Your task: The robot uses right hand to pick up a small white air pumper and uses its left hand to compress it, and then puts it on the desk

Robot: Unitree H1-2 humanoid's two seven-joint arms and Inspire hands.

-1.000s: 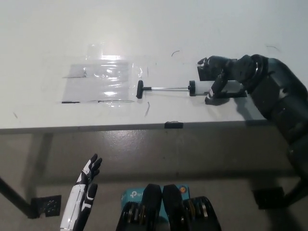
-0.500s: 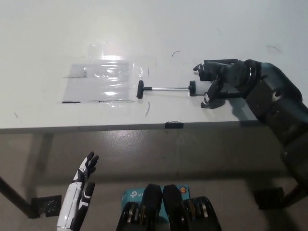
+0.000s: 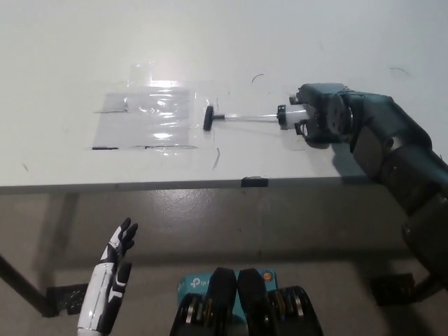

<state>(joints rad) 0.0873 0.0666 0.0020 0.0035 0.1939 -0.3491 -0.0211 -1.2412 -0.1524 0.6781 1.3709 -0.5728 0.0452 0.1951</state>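
The small white air pumper [image 3: 290, 116] is held above the white desk [image 3: 224, 56] at the right, its thin rod stretching left to a black T-handle [image 3: 209, 117]. My black right hand [image 3: 316, 120] is shut on the pumper's white barrel, most of which the hand hides. The rod is fully drawn out and tilts slightly. My white left hand [image 3: 112, 277] hangs low at the lower left, below the desk's front edge, fingers apart and holding nothing.
A clear plastic sheet [image 3: 147, 124] lies taped on the desk left of the T-handle. A small black clip [image 3: 253, 182] sits on the desk's front edge. Under the desk are the grey floor and a desk leg [image 3: 31, 297].
My right hand closed on the pumper's barrel and lifted it off the desk; the T-handle rose and shifted slightly right. My left hand rose a little.
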